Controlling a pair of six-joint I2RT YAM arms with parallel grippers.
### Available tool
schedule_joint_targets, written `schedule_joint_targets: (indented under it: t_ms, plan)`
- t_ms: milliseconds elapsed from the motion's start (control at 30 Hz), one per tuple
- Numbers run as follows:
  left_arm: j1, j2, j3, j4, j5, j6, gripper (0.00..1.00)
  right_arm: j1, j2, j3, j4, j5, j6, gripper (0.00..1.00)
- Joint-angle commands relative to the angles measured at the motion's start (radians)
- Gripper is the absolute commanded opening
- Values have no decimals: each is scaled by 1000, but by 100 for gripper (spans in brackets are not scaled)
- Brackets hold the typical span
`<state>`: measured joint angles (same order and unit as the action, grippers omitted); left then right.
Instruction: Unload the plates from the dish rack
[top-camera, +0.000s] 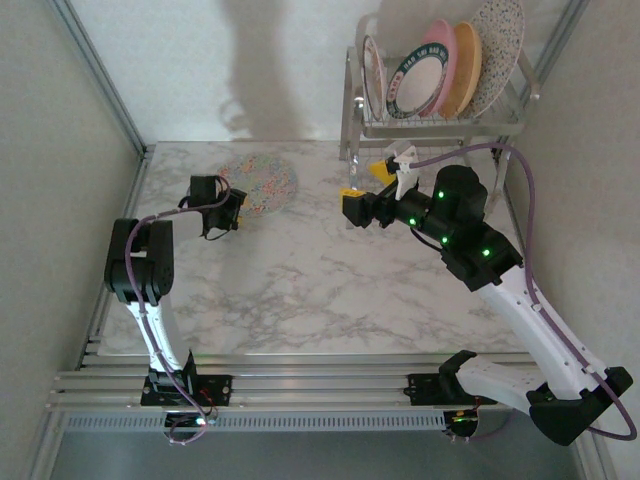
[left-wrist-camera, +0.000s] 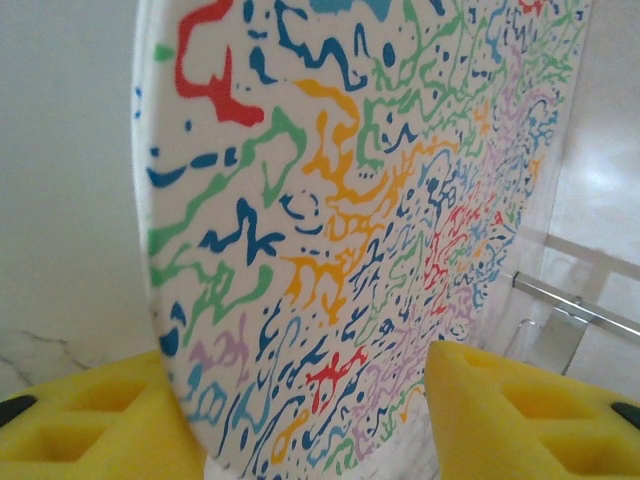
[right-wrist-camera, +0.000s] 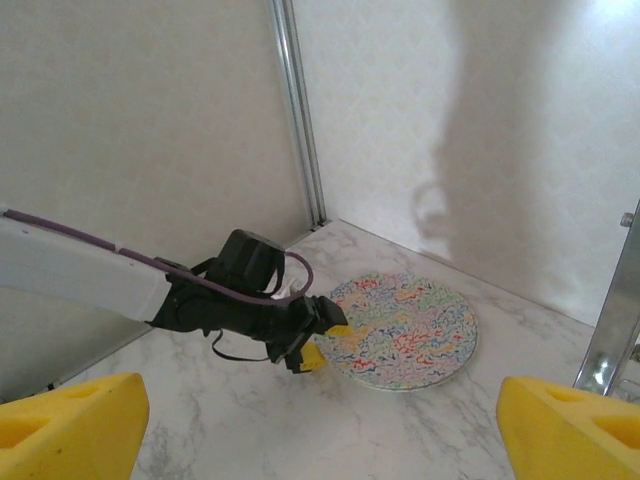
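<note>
Left claw (right-wrist-camera: 318, 340) stood parted astride the rim of the round multicolour-squiggle plate (right-wrist-camera: 405, 330) on the marble bench (top-camera: 330, 290), right claw (right-wrist-camera: 320, 430) gaped empty; a pad (left-wrist-camera: 80, 420) snagging that rim on withdrawal might drag it.

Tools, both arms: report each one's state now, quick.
Left tool: open, straddling the rim of the squiggle plate, seemingly not clamping it.
Right tool: open, empty.
</note>
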<state>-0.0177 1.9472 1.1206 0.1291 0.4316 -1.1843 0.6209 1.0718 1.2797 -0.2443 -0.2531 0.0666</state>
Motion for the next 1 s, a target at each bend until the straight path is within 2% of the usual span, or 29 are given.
schedule_joint_targets:
  t_ms: [0,333,467,600,767,867,967]
  plan:
    - [7,-37,29,-59,-32,21,57,10,-13,44,-8,28,7,90]
    - [7,-64,42,-141,-65,44,62,10,-7,87,-39,49,23,90]
    - [8,-93,35,-163,-85,46,65,10,-11,118,-57,113,27,90]
    - [7,-157,21,-176,-116,43,68,11,-19,173,-104,283,26,86]
    - [-8,-267,37,-199,-150,37,69,-8,0,299,-214,657,15,82]
    - [-27,-336,54,-193,-167,38,69,-87,39,398,-263,727,13,82]
    - [-55,-388,82,-194,-175,46,69,-212,98,509,-321,728,48,83]
